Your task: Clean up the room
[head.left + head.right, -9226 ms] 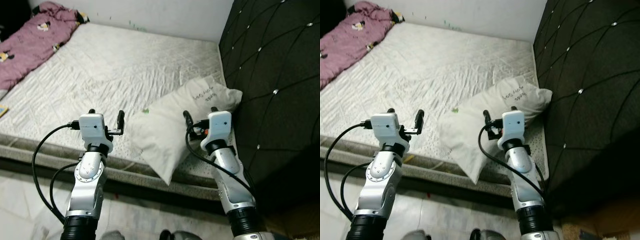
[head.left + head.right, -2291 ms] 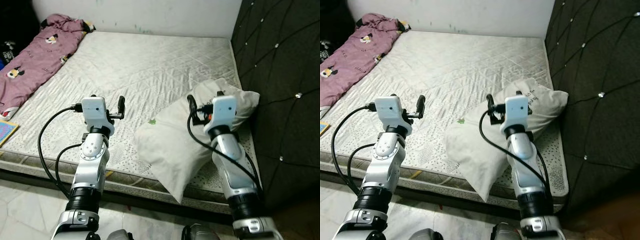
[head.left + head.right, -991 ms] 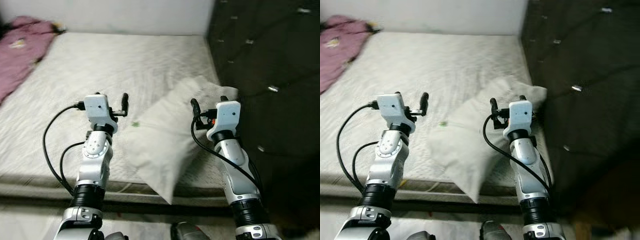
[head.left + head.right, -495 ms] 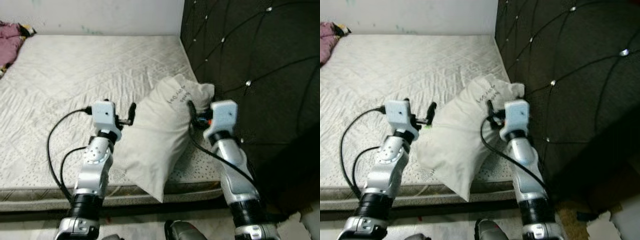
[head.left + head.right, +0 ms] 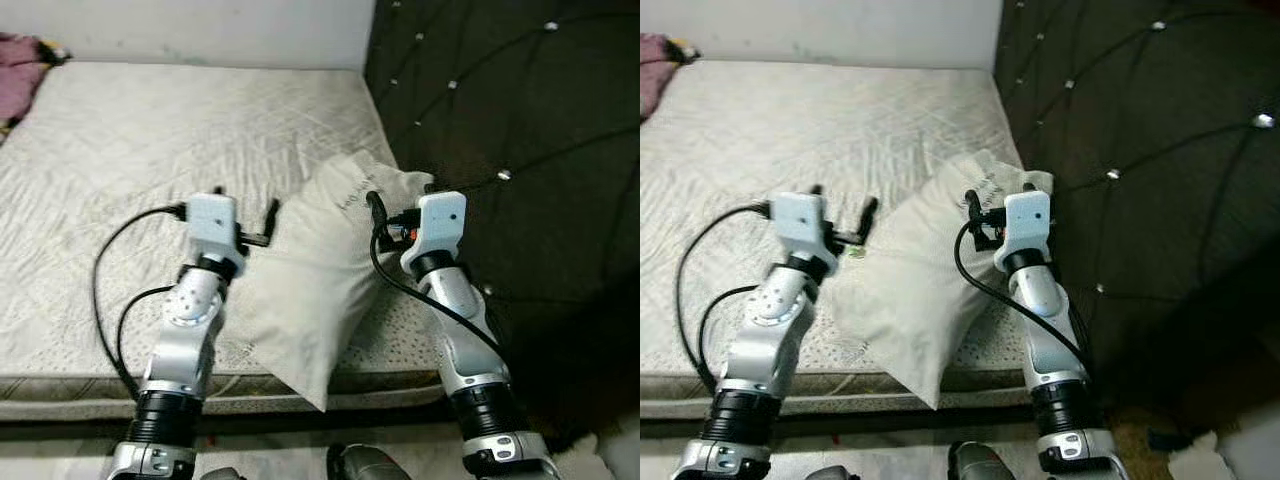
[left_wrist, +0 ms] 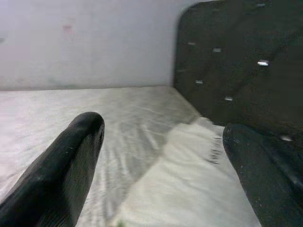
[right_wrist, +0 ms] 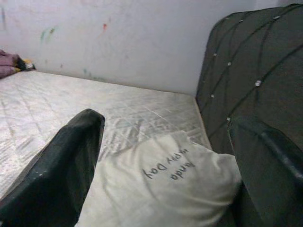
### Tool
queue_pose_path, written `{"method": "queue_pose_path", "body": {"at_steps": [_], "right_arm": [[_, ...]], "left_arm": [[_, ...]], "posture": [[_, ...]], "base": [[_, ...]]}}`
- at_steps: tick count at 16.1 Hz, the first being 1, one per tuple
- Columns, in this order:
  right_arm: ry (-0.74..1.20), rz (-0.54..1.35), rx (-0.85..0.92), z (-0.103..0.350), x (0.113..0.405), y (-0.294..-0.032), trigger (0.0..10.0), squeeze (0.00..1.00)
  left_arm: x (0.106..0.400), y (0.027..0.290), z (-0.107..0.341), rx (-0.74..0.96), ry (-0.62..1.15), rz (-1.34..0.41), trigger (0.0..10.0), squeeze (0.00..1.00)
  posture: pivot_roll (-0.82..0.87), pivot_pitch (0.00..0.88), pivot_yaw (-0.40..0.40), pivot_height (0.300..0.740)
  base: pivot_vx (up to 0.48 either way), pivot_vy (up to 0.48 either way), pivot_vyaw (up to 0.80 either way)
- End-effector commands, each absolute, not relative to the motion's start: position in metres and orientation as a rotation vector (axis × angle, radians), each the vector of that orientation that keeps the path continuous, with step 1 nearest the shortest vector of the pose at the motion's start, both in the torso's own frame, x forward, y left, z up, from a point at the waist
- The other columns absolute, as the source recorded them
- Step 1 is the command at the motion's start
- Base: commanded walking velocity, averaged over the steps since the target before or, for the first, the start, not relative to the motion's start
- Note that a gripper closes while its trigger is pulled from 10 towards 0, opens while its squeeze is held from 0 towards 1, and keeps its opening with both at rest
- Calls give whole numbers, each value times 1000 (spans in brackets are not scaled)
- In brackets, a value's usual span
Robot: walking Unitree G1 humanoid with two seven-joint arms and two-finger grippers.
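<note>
A white pillow [image 5: 318, 272] with handwriting on it lies at the mattress's [image 5: 130, 150] near corner, its top end against the black headboard [image 5: 510, 110] and its lower end hanging over the bed's edge. My left gripper [image 5: 246, 205] hovers open just left of the pillow. My right gripper [image 5: 402, 205] is open over the pillow's upper right end. In the left wrist view the pillow [image 6: 189, 189] lies ahead between the two black fingers [image 6: 61, 165]. The right wrist view looks over the pillow [image 7: 165, 184] toward the wall.
A purple blanket [image 5: 22, 50] lies at the bed's far left corner. A small green mark is on the pillow's left edge. The headboard walls off the right side. Pale floor [image 5: 60, 460] runs along the bed's near edge.
The camera has swung right toward the headboard, so the blanket has slid to the picture's left edge. The pillow now sits between both raised grippers, which stay open.
</note>
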State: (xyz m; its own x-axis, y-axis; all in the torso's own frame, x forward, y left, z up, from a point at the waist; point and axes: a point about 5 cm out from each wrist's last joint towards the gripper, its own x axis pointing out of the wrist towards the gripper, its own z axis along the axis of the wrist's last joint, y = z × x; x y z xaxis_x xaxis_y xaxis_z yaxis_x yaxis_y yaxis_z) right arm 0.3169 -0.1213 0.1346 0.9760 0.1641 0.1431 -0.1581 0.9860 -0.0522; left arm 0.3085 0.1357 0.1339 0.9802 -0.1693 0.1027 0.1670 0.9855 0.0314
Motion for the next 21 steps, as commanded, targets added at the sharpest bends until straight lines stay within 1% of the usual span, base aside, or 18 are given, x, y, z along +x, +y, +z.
{"method": "queue_pose_path", "body": {"at_steps": [1,2,4,8,10,11,14,19,21], "right_arm": [[-157,123,-22,137,315,-128,10000,0],[-136,104,-9,132,314,-132,10000,0],[-146,101,-11,134,317,-134,10000,0],[-153,117,-15,136,320,-130,10000,0],[-152,107,-15,136,321,-132,10000,0],[-160,105,-13,137,321,-133,10000,0],[-170,112,-25,140,324,-132,10000,0],[-167,93,-22,140,327,-135,10000,0],[-177,102,-21,143,330,-133,10000,0]], "left_arm": [[307,149,133,-3,-95,-72,10000,0],[305,160,125,-45,-63,14,10000,0],[305,165,124,-61,-64,59,10000,0],[308,160,127,-49,-67,5,10000,0],[311,160,129,-51,-70,11,10000,0],[313,160,131,-56,-76,17,10000,0],[317,159,132,-52,-77,12,10000,0],[321,156,136,-56,-97,-13,10000,0],[324,155,139,-64,-89,-2,10000,0]], "posture": [[-16,0,-16,740],[-17,0,-17,740],[-17,0,-14,740],[-8,0,-13,740],[-9,0,-15,740],[-12,0,-16,740],[-18,0,-12,740],[-17,0,-9,740],[-4,0,-8,740]], "base": [[0,0,-719],[0,0,-800],[0,0,-800],[0,0,-725],[0,0,-691],[0,0,-506],[0,0,0],[0,0,-800],[0,0,-284]]}}
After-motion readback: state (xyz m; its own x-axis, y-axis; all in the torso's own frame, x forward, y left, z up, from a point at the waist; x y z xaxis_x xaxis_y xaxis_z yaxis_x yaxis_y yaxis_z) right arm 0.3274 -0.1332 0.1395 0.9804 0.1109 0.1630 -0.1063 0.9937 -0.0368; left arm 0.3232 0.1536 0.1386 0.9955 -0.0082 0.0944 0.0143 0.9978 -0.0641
